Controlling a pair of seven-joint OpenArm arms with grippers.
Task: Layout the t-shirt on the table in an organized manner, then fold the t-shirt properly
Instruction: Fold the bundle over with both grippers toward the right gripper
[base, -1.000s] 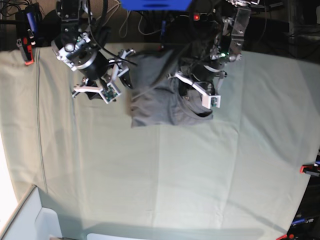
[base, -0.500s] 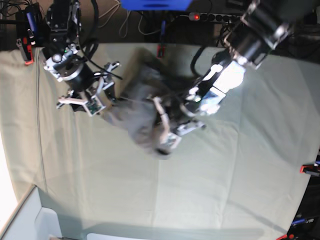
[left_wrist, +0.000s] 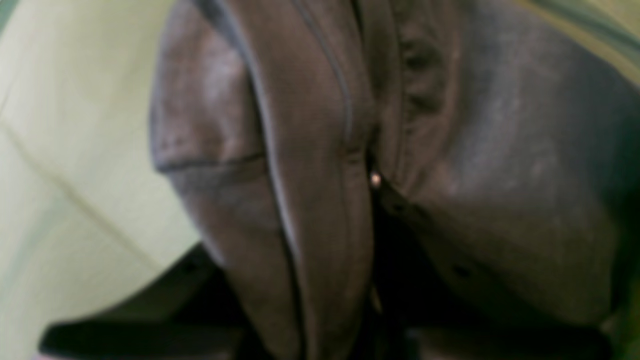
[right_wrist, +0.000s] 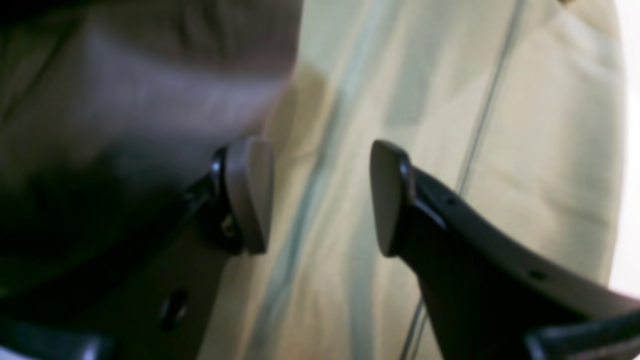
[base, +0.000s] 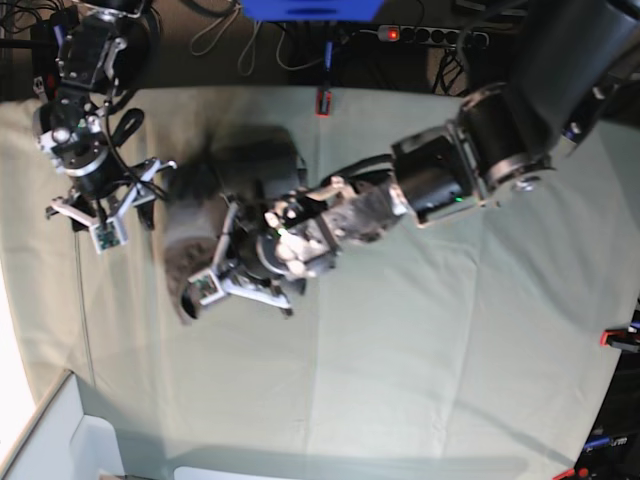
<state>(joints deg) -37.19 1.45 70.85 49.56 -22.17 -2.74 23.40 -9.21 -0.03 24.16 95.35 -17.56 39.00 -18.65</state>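
Cloth of the t-shirt (base: 205, 215) lies bunched on the left part of the table (base: 420, 340), its stitched folds filling the left wrist view. Left gripper (base: 235, 275) is clamped on the t-shirt. Right gripper (right_wrist: 322, 195) has its 2 fingers apart, holding nothing, beside the shirt's edge.

Overhead base view; two close wrist views, shared table (base: 400, 330).

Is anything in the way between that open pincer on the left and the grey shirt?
Nothing visible. The right pincer hangs open over bare pale green table cloth, with the bunched medium-grey cotton t-shirt just beside one finger.
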